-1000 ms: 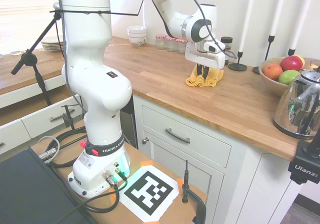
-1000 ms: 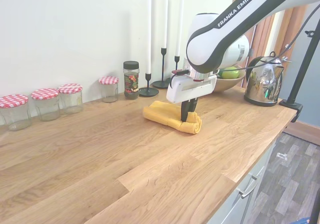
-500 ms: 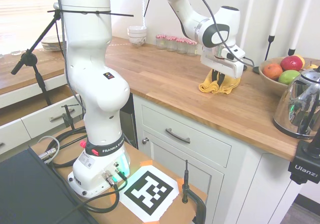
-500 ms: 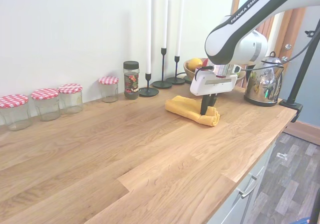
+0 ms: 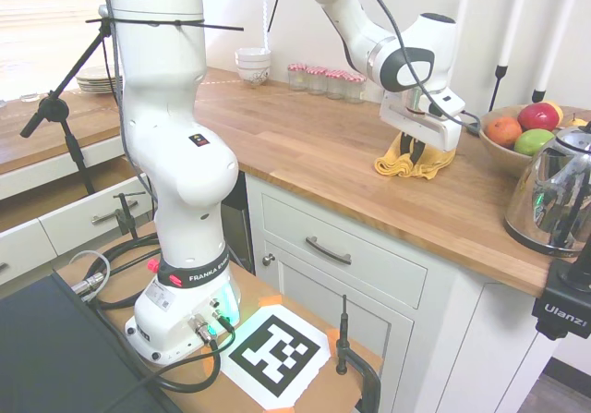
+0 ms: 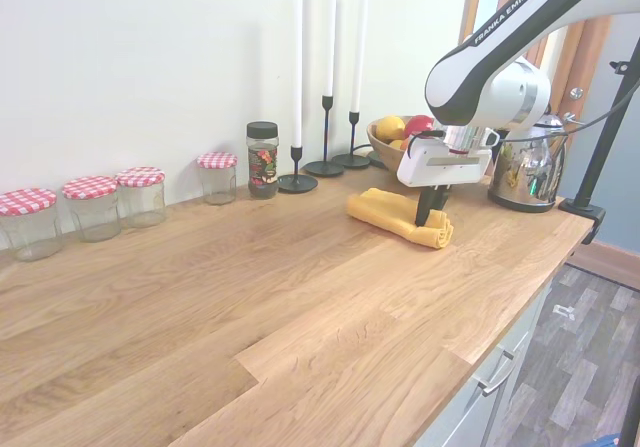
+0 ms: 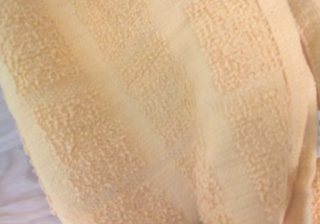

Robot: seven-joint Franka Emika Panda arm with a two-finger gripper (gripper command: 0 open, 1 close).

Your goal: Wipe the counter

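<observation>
Counter (image 6: pixel 250 307) under wipe: yellow cloth (image 6: pixel 388 212) pinned beneath the gripper (image 6: pixel 432 217) at the fruit-bowl end.

The butcher-block counter runs along the white wall on white cabinets (image 5: pixel 343 274); the folded, bunched cloth lies flat on it, just in front of the fruit bowl (image 5: pixel 503 150), between the bowl and the counter's front edge. The gripper stands upright over the cloth's end, its fingers narrowly set and pinched into the fabric. The wrist view is filled with terry weave (image 7: pixel 160 103). Three black candlesticks (image 6: pixel 324 137) stand beside the bowl; a spice jar (image 6: pixel 262 159) and four checked-lid jars (image 6: pixel 95 205) line the wall farther off. A kettle (image 6: pixel 528 167) sits beyond the bowl.
</observation>
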